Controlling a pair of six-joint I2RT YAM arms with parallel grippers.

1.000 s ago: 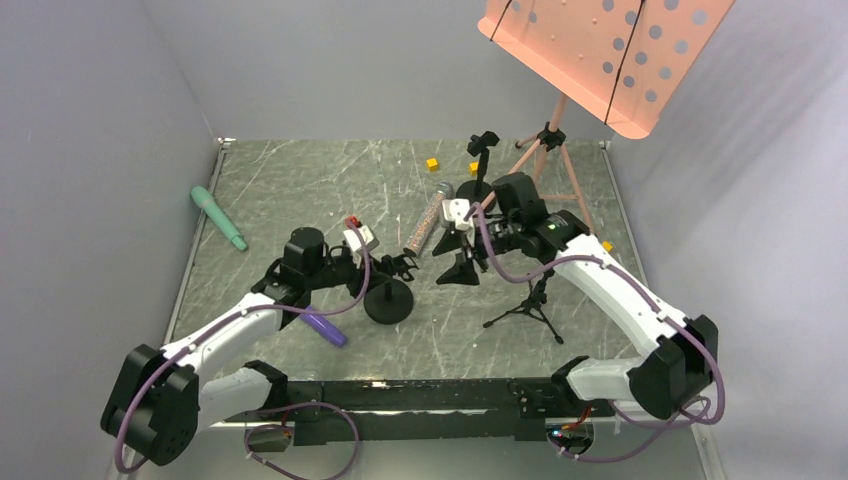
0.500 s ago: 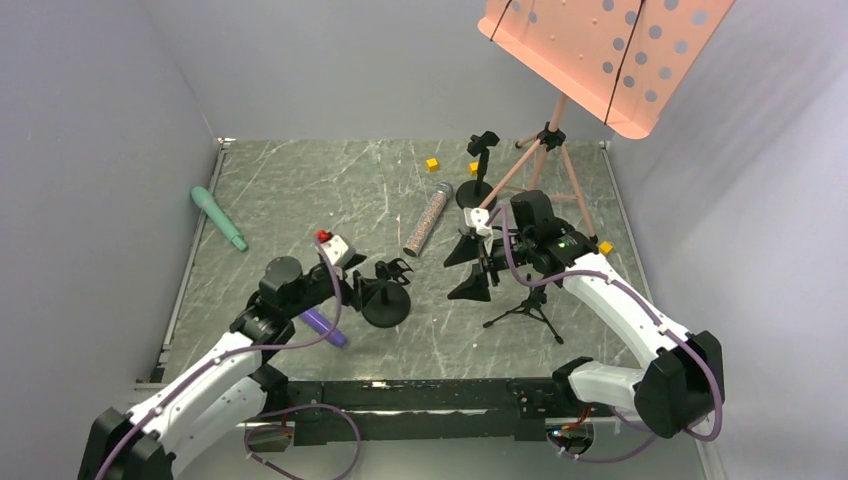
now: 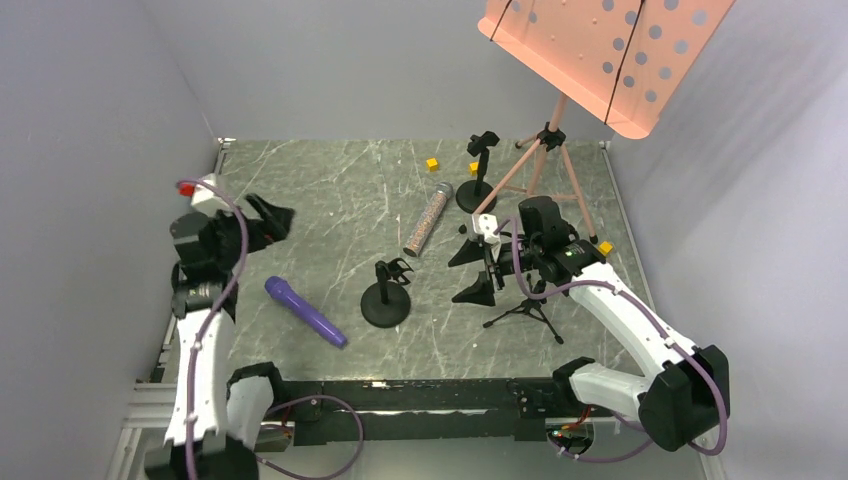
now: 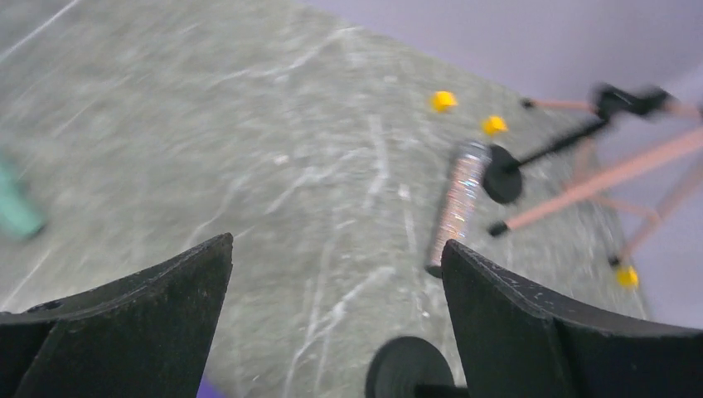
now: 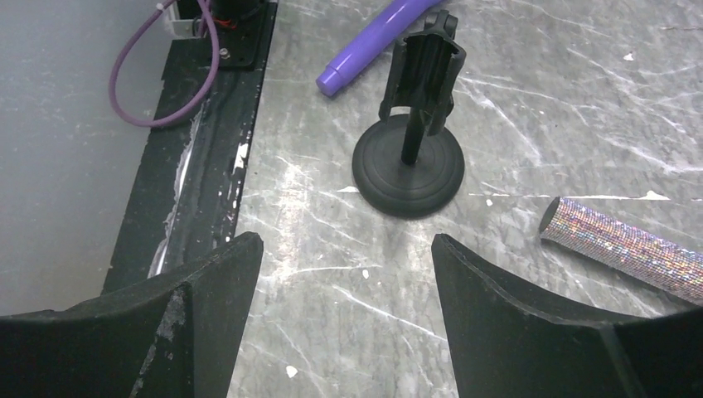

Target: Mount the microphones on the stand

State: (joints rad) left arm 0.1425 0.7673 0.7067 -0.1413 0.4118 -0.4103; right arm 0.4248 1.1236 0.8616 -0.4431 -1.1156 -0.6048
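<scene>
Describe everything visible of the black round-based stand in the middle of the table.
The stand is matte black, plastic or metal by its look: a round disc base with concentric ridges, a thin short post, and a U-shaped clip on top. It stands upright on the grey marbled table, the clip empty. The purple microphone lies to its left and the glittery microphone beyond it, both apart from it. Only the table touches it.

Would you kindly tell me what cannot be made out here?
- Teal-green microphone: left wrist view, blurred and cut off by the left edge; unseen in the top view.
- Glittery microphone: right wrist view, head cut off by the right edge.
- Purple microphone: right wrist view, top edge cuts it.
- Tripod stand: top view, right arm covers its top.
</scene>
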